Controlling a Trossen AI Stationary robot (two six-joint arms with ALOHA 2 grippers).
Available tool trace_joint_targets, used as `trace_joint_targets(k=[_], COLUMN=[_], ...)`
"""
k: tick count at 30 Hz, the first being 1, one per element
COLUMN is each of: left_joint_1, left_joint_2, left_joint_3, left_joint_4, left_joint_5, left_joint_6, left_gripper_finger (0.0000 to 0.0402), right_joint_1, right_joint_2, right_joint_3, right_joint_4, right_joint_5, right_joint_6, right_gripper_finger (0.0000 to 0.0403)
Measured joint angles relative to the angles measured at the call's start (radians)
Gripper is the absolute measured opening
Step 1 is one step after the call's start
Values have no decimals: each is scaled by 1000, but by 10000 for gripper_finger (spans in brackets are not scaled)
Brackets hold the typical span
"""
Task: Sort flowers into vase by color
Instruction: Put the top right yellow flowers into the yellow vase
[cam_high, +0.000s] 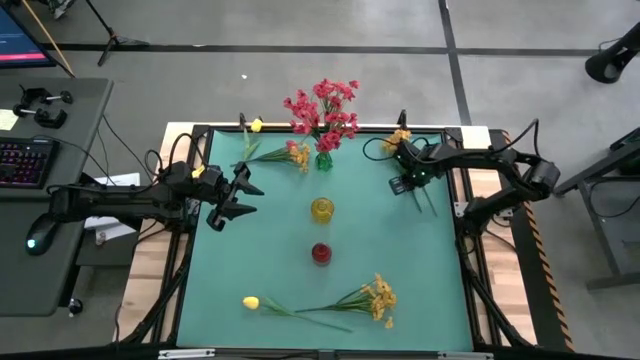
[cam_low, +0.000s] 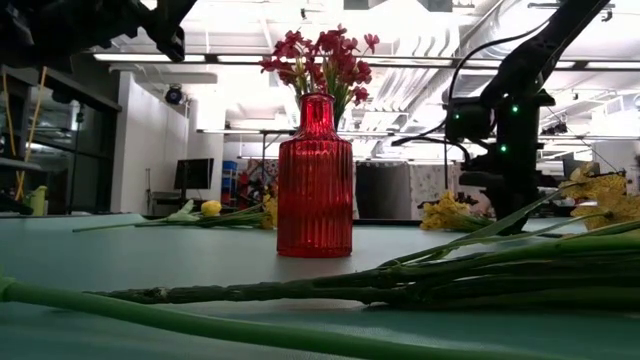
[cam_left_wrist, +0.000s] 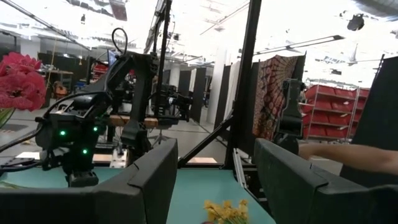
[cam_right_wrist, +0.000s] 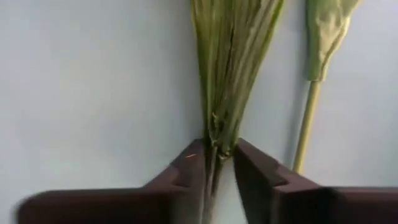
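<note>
While your right pincer (cam_right_wrist: 217, 165) pinched the orange-yellow bunch (cam_high: 398, 138) at its gathered stems (cam_right_wrist: 230, 74), light and springy, left pincer (cam_high: 243, 193) stood open.

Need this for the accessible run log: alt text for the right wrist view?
The right gripper has its two dark fingers pinched on a bundle of green stems lying on the pale table. A separate thin stem with a leaf lies beside the bundle, apart from it.
</note>
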Motion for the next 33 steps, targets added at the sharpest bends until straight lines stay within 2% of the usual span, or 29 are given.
trace_joint_targets(k=[3,7,12,20,23,27,30,33], left_joint_1=[0,0,0,0,0,0,0,0], left_joint_2=[0,0,0,0,0,0,0,0], left_joint_3=[0,0,0,0,0,0,0,0], left_joint_4=[1,2,2,2,2,2,2,3], left_joint_5=[0,0,0,1,1,1,0,0], left_joint_6=[0,0,0,-1,-1,-2,-2,-1], left_gripper_finger=[202,202,202,202,202,202,202,202], right_joint_1=[31,94,218,548,682,846,950,1018], right_joint_2=[-10,-72,-229,-482,-517,-507,-480,-440], right_joint_3=[0,-5,-4,-3,-3,-3,-3,-3], right_joint_4=[-2,-10,-3,-27,-77,-113,0,236], right_joint_5=[9,7,27,185,175,111,137,232], right_joint_6=[3,41,121,320,391,465,422,255], right_gripper_finger=[14,13,5,1,1,1,0,0])
